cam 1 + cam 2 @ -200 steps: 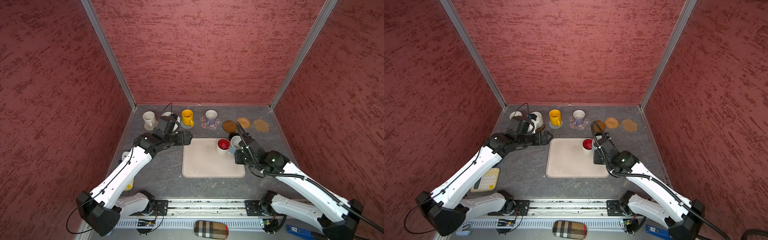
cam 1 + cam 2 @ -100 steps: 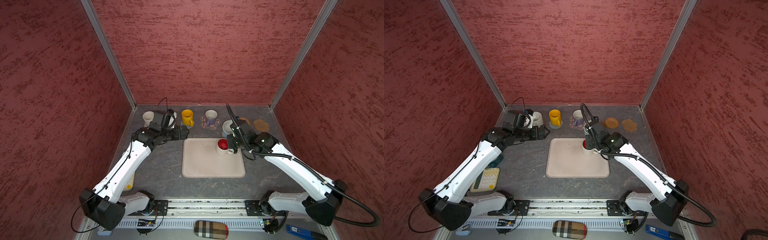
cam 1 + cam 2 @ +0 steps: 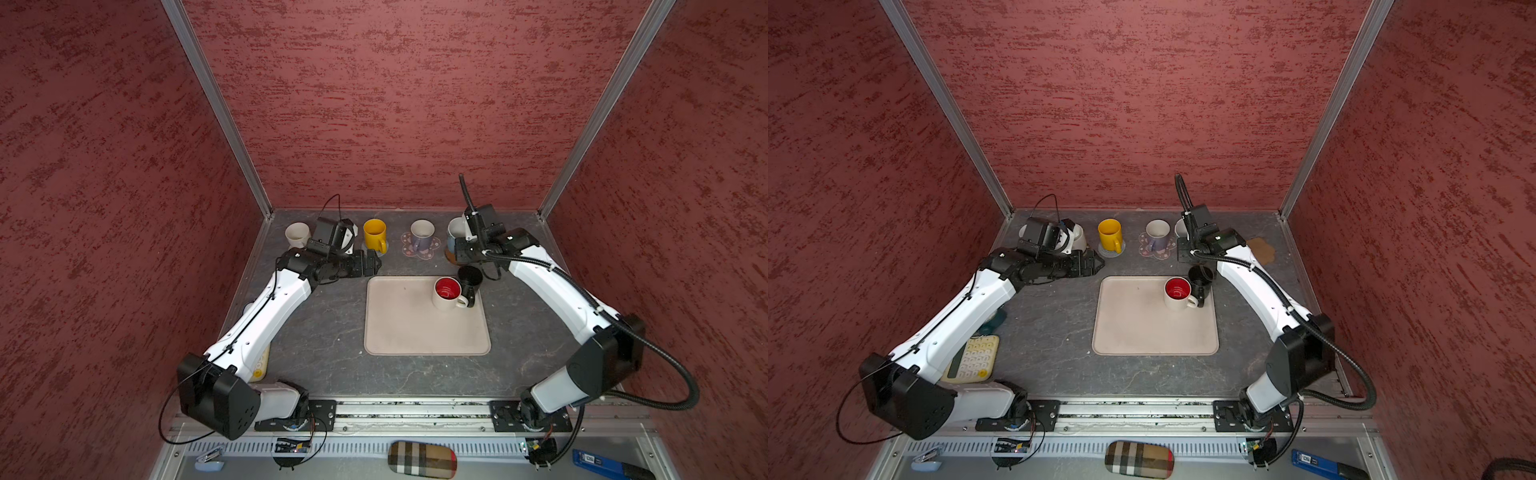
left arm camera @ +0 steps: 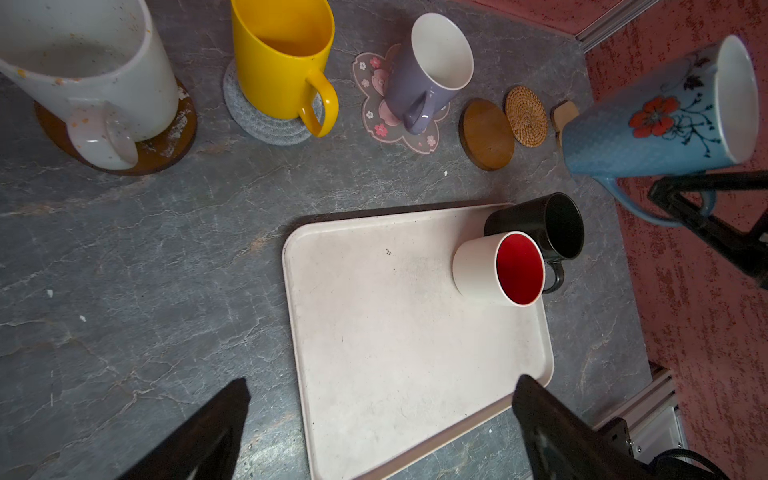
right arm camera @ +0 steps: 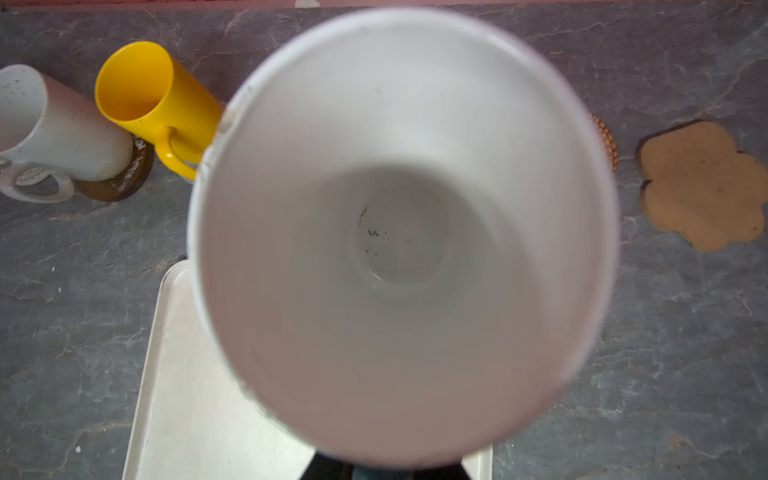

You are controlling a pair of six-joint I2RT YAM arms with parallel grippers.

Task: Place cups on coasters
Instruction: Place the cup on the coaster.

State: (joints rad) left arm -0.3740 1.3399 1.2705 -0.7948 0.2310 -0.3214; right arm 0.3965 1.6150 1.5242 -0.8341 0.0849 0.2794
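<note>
Blue-glazed, with a red flower painted on its side, the light blue mug [image 4: 648,124] hung clear of the bench [image 3: 332,324] near the back right corner, mouth upward. Its white inside filled the right wrist view. The right gripper [image 4: 681,197] was clamped narrow on the mug's handle. Just beside the mug a bare brown disc [image 4: 487,135] lay on the bench, but whether the mug hung squarely over it could not be told. The rattan round [image 4: 527,116] lay next to the disc toward the right edge, and the lobed cork coaster [image 5: 702,185] lay beyond that.

Along the back edge toward the left, the lavender mug [image 4: 424,79] stood on the pink flower coaster [image 4: 374,120]. The yellow mug [image 4: 282,58] stood on the grey woven coaster [image 4: 249,120], and a speckled white mug [image 4: 95,79] on a second brown disc [image 4: 166,141]. Another white mug [image 3: 297,235] stood in the back left corner; what it rested on could not be told.

On the beige tray [image 4: 374,332], mid-bench, the red-lined mug [image 4: 478,268] stood near the tray's back right corner. The black mug [image 4: 544,226] stood right at that corner, touching it from behind.

The left gripper [image 4: 382,380] hovered empty with its jaws spread wide, between the yellow mug and the tray's back left corner. A calculator [image 3: 971,359] lay by the bench's left edge under the left arm, and a checked case [image 3: 422,457] lay past the front edge.
</note>
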